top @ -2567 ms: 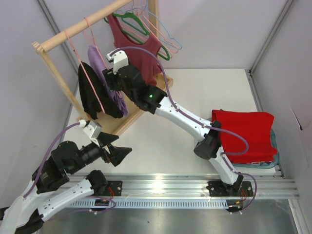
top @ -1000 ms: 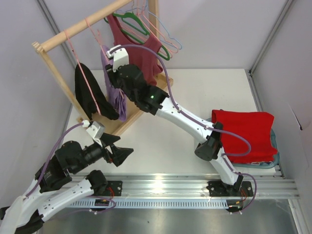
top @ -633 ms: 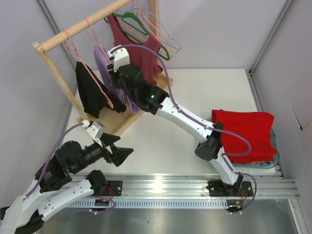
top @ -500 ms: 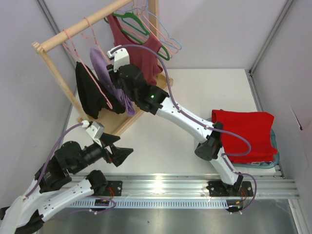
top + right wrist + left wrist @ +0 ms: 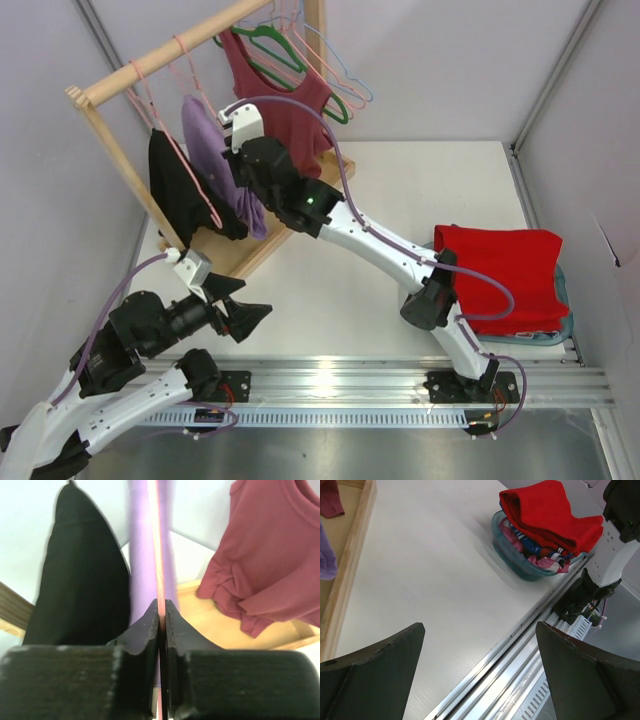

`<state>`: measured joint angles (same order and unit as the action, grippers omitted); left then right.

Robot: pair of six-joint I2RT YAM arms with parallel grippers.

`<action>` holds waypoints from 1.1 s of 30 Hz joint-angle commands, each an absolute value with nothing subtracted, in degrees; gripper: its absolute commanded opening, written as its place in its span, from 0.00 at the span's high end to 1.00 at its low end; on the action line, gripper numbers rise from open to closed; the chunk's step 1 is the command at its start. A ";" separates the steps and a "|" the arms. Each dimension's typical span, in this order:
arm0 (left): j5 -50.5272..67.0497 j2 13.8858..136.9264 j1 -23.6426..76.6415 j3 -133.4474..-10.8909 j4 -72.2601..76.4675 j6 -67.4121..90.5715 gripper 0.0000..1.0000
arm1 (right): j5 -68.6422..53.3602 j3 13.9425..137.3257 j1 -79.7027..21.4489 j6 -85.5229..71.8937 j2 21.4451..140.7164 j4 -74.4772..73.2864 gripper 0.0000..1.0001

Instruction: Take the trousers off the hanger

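Observation:
The lilac trousers (image 5: pixel 203 138) hang folded over the thin pale pink hanger (image 5: pixel 192 78) on the wooden rail. My right gripper (image 5: pixel 230 175) reaches in from the right, level with the trousers. In the right wrist view its jaws (image 5: pixel 160 605) are pressed together on the pink hanger (image 5: pixel 158 555), and the lilac trousers (image 5: pixel 142 555) run blurred behind the wire. My left gripper (image 5: pixel 258 315) hovers high over the near left of the table, just in front of the rack's base. It stands wide open (image 5: pixel 480 630) with nothing between its fingers.
A black garment (image 5: pixel 175 195) hangs just left of the trousers and a maroon top (image 5: pixel 285 90) to the right, with a green hanger (image 5: pixel 275 50) behind. The wooden rack (image 5: pixel 100 95) has a base board (image 5: pixel 225 625). A teal bowl (image 5: pixel 506 547) under red cloth (image 5: pixel 505 270) sits at the right.
My right jaws have closed onto the pink hanger wire. The trousers and the black garment swung out towards the table and back. The left arm has barely moved.

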<state>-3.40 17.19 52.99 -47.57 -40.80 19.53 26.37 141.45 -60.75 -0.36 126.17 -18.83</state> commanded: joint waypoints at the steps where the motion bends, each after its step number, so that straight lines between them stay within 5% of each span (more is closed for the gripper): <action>1: -3.43 16.79 53.17 -47.55 -39.11 20.39 0.01 | 27.51 141.59 -60.64 -0.70 122.17 -16.88 1.00; 33: -5.71 16.87 53.17 -52.46 -41.66 20.30 0.01 | 22.24 141.92 -58.80 3.87 114.25 0.71 1.00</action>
<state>-4.60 16.38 52.99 -48.69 -41.60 19.70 23.20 134.98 -59.09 4.10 118.39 -10.07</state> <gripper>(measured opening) 0.994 0.047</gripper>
